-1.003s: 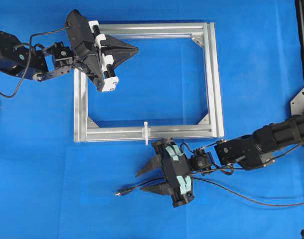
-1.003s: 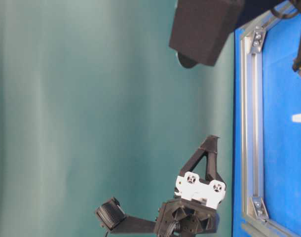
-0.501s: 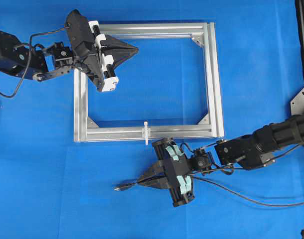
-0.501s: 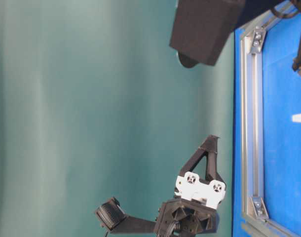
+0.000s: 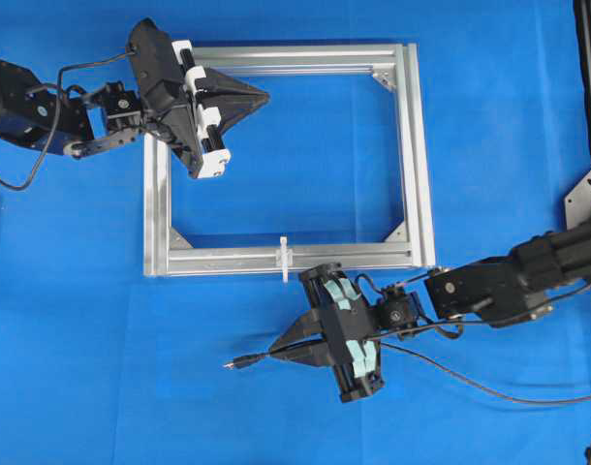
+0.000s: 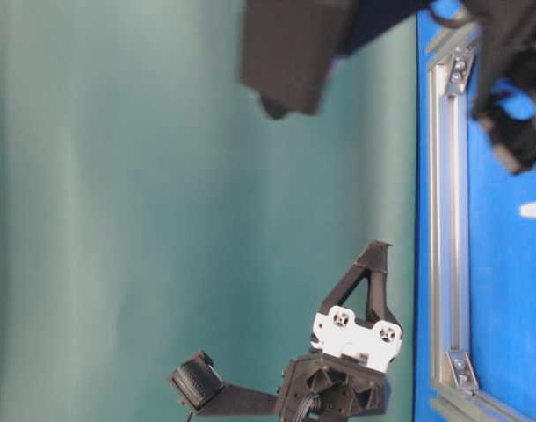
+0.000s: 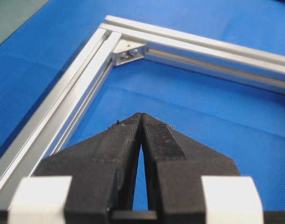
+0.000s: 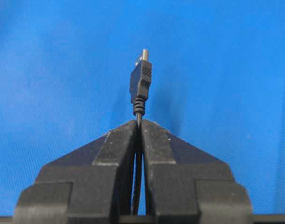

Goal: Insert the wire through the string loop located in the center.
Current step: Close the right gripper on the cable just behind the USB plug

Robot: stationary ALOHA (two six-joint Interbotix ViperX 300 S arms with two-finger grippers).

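The right gripper (image 5: 276, 350) is sitting below the aluminium frame (image 5: 413, 155) on the blue tabletop (image 5: 82, 339), and its jaws are pinching the wire (image 5: 470, 386) just behind the plug. In the right wrist view the right gripper (image 8: 138, 125) is showing it nicely: both black fingers are pressing together with the thin cable running between them, and the plug tip (image 8: 141, 81) is poking straight out past the fingertips (little metal end pointing away from the camera). From overhead the plug tip (image 5: 239, 364) is sticking out to the left of the jaws, while the rest of the wire is trailing off to the right across the tabletop.

The string loop (image 5: 285, 258) is sitting on the bottom bar of the frame, roughly mid-bar, a bit above and right of the plug and not touching it.

The left gripper (image 5: 263, 96) is hovering over the frame's top-left corner with its jaws fully together and gripping nothing; the left wrist view is showing the left gripper (image 7: 141, 115) with its tips touching above the blue cloth inside the frame.
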